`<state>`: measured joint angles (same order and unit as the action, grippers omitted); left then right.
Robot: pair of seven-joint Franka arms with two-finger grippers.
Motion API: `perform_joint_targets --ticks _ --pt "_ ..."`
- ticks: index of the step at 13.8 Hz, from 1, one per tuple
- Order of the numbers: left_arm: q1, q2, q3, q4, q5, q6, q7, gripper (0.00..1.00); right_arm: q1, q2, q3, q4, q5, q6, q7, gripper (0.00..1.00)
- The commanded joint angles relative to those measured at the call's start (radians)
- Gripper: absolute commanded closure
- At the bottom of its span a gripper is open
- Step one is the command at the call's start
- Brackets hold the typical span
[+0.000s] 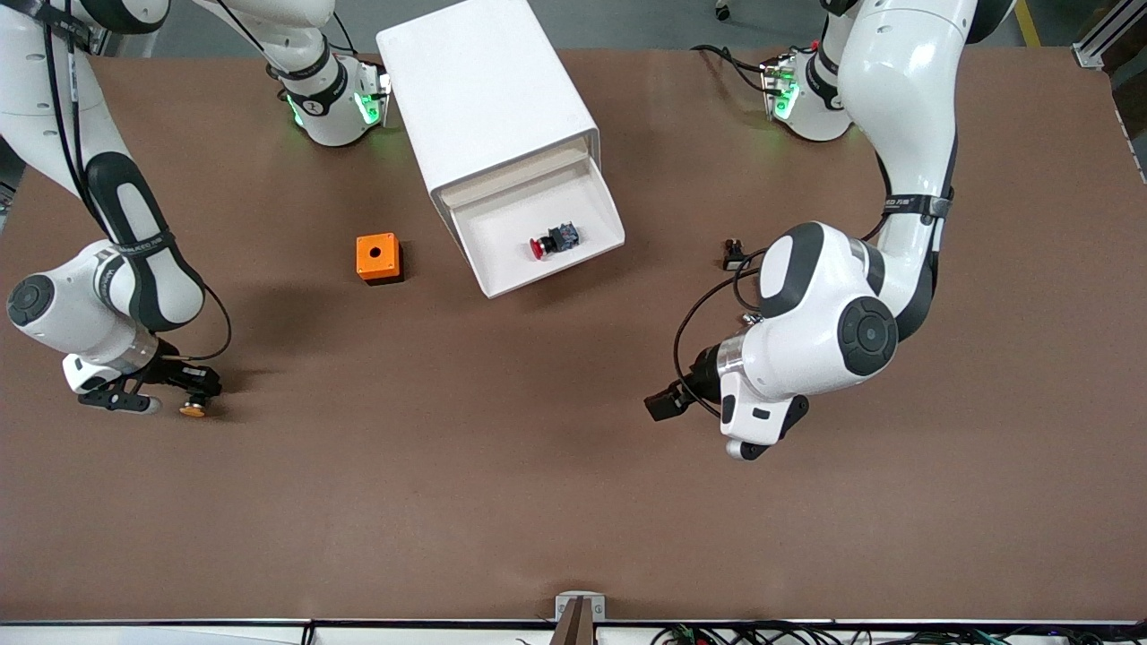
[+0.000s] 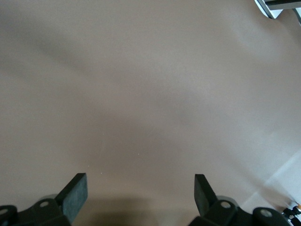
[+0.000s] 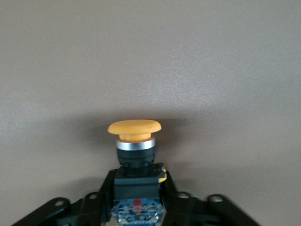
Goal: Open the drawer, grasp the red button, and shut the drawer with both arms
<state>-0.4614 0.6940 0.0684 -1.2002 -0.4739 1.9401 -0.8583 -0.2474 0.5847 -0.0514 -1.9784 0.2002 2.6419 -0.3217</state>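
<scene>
The left hand (image 1: 668, 400) is nearest, high over the brown worktop (image 1: 448, 502), wide open and holding nothing. The right hand (image 1: 184, 399) is closed tight on a yellow-capped switch (image 3: 135, 141). Farther back sits an orange cube (image 1: 377, 256). The drawer (image 1: 587, 204) is pulled open with the red button (image 1: 553, 242) inside.

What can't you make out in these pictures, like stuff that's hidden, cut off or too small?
- Left gripper: hidden under its own arm in the front view; only its open fingertips show in the left wrist view.
- Cabinet: seen from above, so its other drawers stay hidden; only the open drawer with the red button shows.
- Small black item near the left arm: too small to identify.
- Yellow-capped switch in the right gripper: its body is cut off by the right wrist view's edge.
</scene>
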Motion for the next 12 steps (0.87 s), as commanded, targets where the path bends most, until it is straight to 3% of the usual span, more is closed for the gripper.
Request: perform_joint_targets --ticks 1,8,12 --pt "-0.023 -0.024 0.004 -0.033 0.021 0.016 -0.01 0.0 0.005 -0.009 0.001 0.009 0.001 -0.04 0.004 1.0" --pt "-0.028 -0.011 0.004 -0.033 0.034 0.017 -0.01 0.0 0.094 -0.221 0.001 0.009 -0.036 -0.38 0.358 1.0" --pt "-0.028 -0.011 0.005 -0.035 0.034 0.017 -0.008 0.0 0.123 -0.244 0.007 0.024 -0.082 -0.442 0.502 1.0"
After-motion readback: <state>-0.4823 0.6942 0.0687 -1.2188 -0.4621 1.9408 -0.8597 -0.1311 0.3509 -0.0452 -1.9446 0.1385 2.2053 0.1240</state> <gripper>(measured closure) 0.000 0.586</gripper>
